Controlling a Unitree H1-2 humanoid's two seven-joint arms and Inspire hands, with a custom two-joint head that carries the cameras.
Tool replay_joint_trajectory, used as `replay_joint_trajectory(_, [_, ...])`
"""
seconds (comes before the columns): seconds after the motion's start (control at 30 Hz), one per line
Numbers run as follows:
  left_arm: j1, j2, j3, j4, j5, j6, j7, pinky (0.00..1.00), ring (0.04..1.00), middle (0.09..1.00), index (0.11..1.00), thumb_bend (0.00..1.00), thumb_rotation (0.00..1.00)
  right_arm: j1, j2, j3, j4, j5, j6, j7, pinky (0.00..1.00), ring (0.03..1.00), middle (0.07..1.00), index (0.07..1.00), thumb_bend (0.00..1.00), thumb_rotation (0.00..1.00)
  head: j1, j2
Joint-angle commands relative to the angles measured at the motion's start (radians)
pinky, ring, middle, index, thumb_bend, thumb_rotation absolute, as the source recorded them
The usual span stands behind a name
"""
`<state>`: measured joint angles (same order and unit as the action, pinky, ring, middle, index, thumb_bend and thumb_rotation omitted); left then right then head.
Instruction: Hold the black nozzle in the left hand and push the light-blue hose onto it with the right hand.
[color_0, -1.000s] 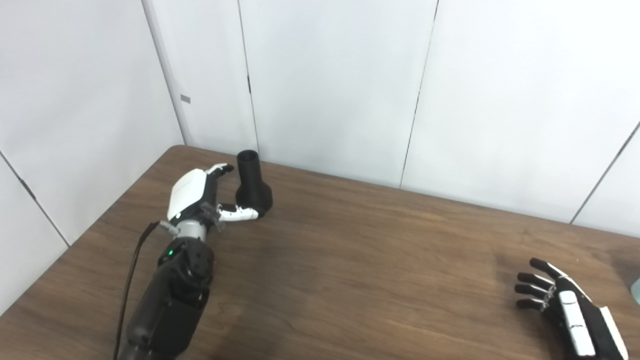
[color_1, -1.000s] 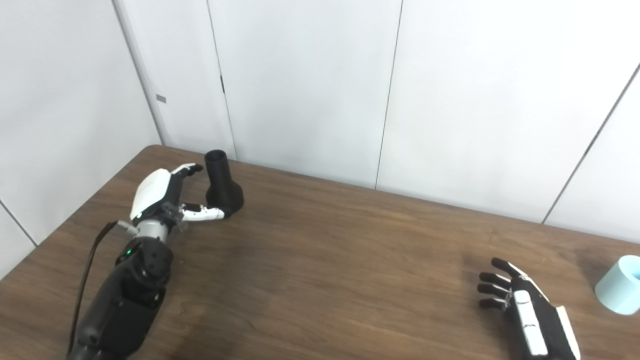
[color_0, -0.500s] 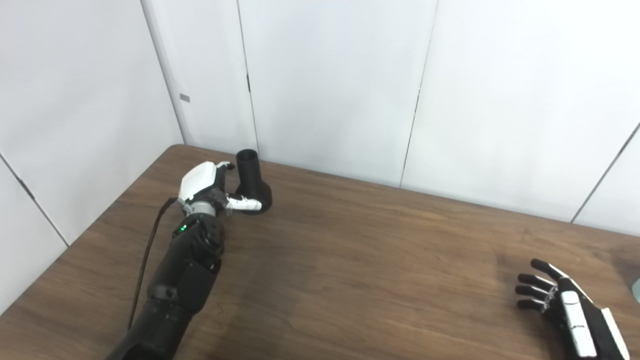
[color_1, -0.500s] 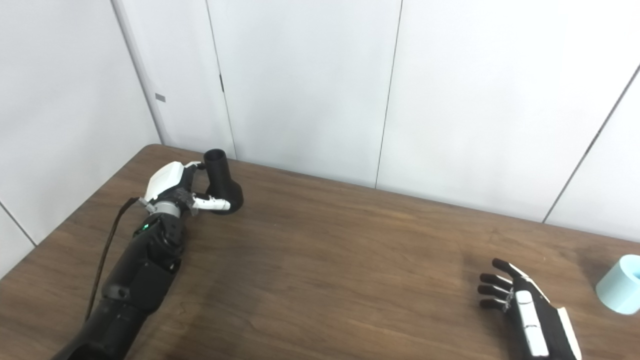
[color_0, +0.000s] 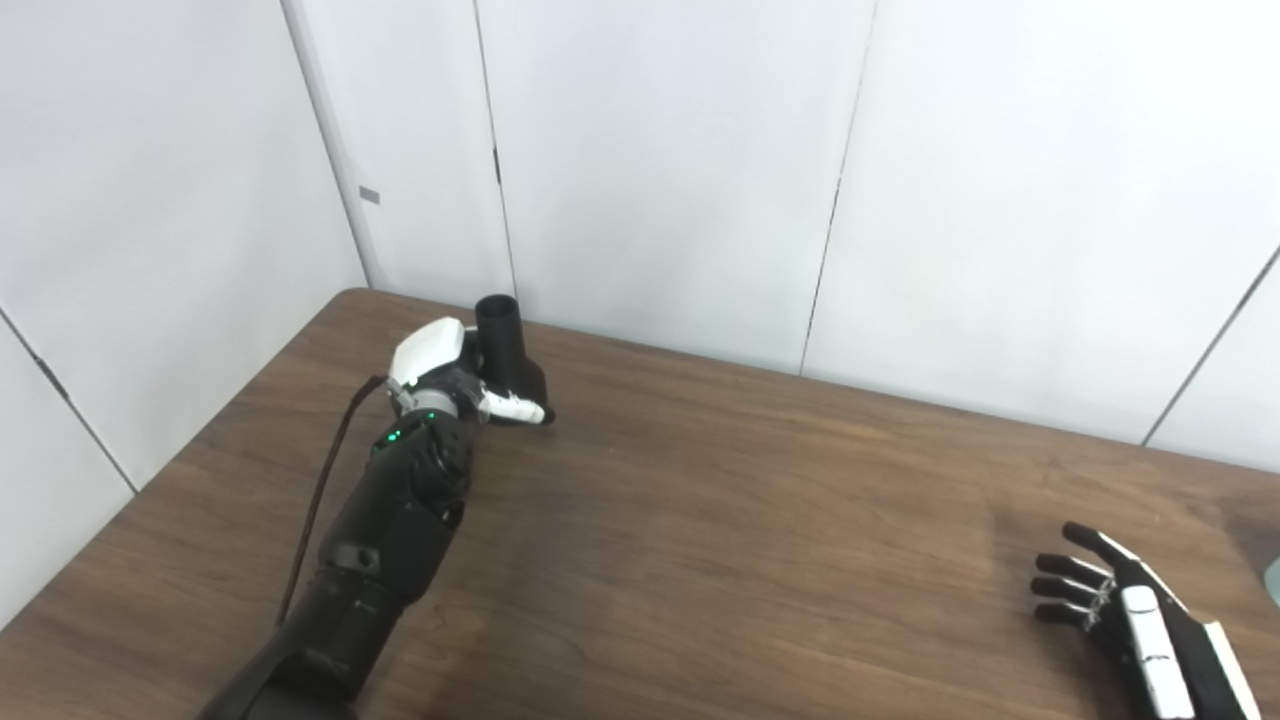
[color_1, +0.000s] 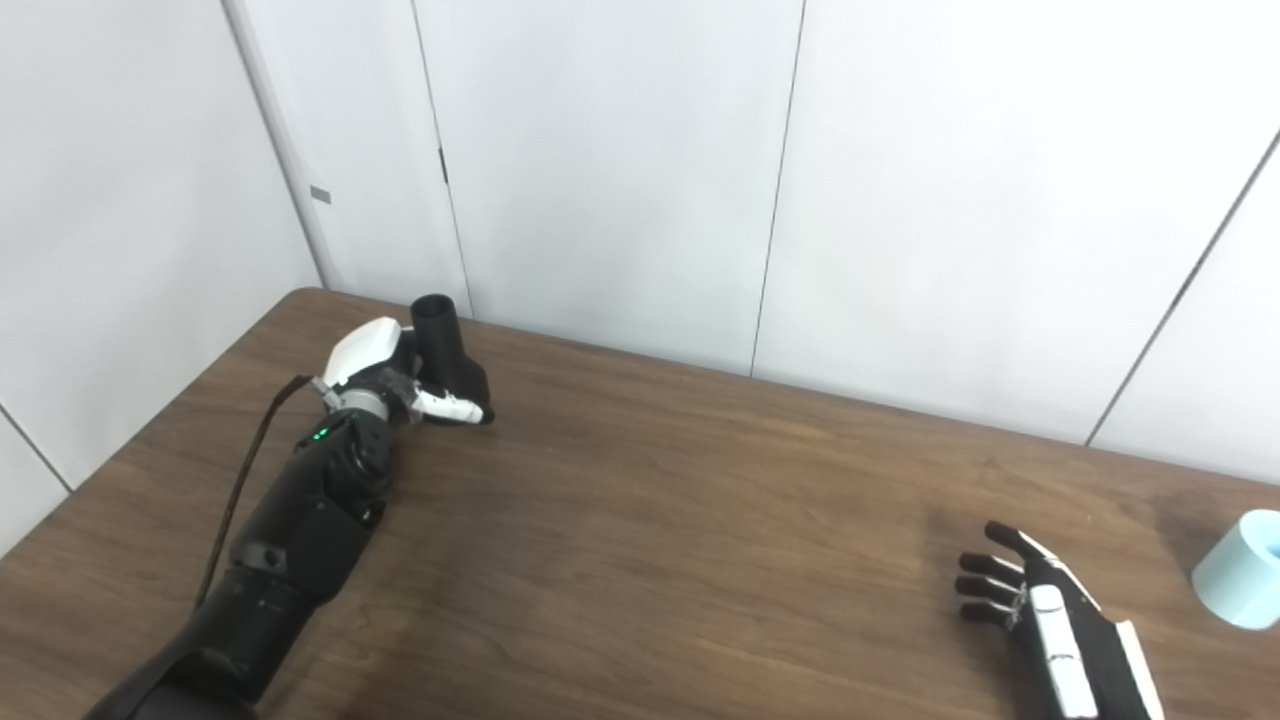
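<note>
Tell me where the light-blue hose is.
The light-blue hose lies at the table's far right edge in the right eye view, just beyond the right hand.

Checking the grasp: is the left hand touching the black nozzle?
Touching. The right eye view shows the left hand pressed against the black nozzle, thumb across its base.

Black nozzle (color_1: 446, 350): matte, funnel-shaped, narrow open tube on top flaring to a wide round base. Stands upright on the desk (color_1: 660, 520) at about 10 o'clock, close to the far edge. Left hand (color_1: 385, 375) pressed against its left side, white thumb lying across the front of the base; full grasp not discernible.

Light-blue hose (color_1: 1240, 570): short, pale, smooth cylinder, cut off by the picture's right edge. Rests on the desk at about 3 o'clock, well apart from the nozzle, near the right hand (color_1: 1050, 625) but untouched by it.
</note>
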<state>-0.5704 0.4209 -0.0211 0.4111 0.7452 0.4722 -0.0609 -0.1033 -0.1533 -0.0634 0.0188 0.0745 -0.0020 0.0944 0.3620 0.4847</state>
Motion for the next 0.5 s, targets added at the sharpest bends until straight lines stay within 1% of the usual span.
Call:
replay_joint_trajectory(0.0, [-0.06,0.009,0.016,-0.006,0.042,-0.002,-0.028,0.76,0.866,0.855,0.795,1.0,0.28,0.004,0.0,0.0,-0.012,-0.003,0.006,-0.003,0.57,0.646,0.671,0.778,0.27,0.86,-0.001,0.002])
replay_joint_trajectory(0.1, [-0.069,-0.004,0.031,-0.003,0.098,-0.002,-0.069,0.72,0.847,0.842,0.786,1.0,0.29,0.003,0.001,0.001,-0.008,-0.005,0.0,-0.004,0.56,0.646,0.667,0.779,0.26,0.86,-0.004,0.005])
replay_joint_trajectory(0.13, [-0.068,-0.003,0.026,-0.003,0.114,-0.002,-0.077,0.72,0.842,0.838,0.783,1.0,0.29,0.003,0.001,0.002,-0.008,-0.007,0.001,-0.006,0.56,0.647,0.666,0.779,0.25,0.86,-0.005,0.005])
replay_joint_trajectory(0.17, [-0.068,-0.002,0.024,-0.003,0.126,-0.002,-0.082,0.66,0.796,0.799,0.765,1.0,0.28,0.004,0.001,0.003,-0.01,-0.009,0.003,-0.007,0.55,0.642,0.664,0.779,0.25,0.86,-0.005,0.006])
replay_joint_trajectory(0.27, [-0.062,0.008,0.005,-0.002,0.154,-0.003,-0.098,0.6,0.737,0.743,0.73,1.0,0.28,0.004,0.001,0.004,-0.012,-0.011,0.003,-0.008,0.55,0.636,0.66,0.779,0.25,0.86,-0.006,0.007])
replay_joint_trajectory(0.3, [-0.06,0.011,0.001,-0.002,0.159,-0.002,-0.103,0.58,0.723,0.727,0.717,1.0,0.26,0.003,0.0,0.005,-0.011,-0.012,0.002,-0.007,0.55,0.631,0.657,0.777,0.24,0.86,-0.006,0.007])
replay_joint_trajectory(0.37, [-0.057,0.032,-0.036,-0.002,0.185,-0.002,-0.135,0.56,0.725,0.72,0.698,1.0,0.22,0.003,-0.001,0.005,-0.012,-0.008,0.0,-0.005,0.54,0.626,0.652,0.776,0.24,0.86,-0.008,0.012])
replay_joint_trajectory(0.4, [-0.052,0.041,-0.055,-0.005,0.202,-0.003,-0.143,0.58,0.739,0.73,0.687,0.97,0.19,0.004,-0.002,0.007,-0.012,-0.014,-0.003,-0.007,0.54,0.622,0.647,0.775,0.23,0.87,-0.009,0.013])
replay_joint_trajectory(0.43, [-0.046,0.045,-0.067,-0.012,0.214,-0.003,-0.145,0.6,0.74,0.722,0.646,0.93,0.14,0.004,-0.003,0.008,-0.012,-0.019,-0.005,-0.009,0.54,0.615,0.64,0.773,0.23,0.87,-0.009,0.014])
replay_joint_trajectory(0.47, [-0.039,0.045,-0.07,-0.021,0.222,-0.003,-0.141,0.61,0.741,0.715,0.624,0.9,0.1,0.004,-0.003,0.008,-0.011,-0.022,-0.008,-0.01,0.54,0.615,0.639,0.773,0.23,0.87,-0.01,0.015])
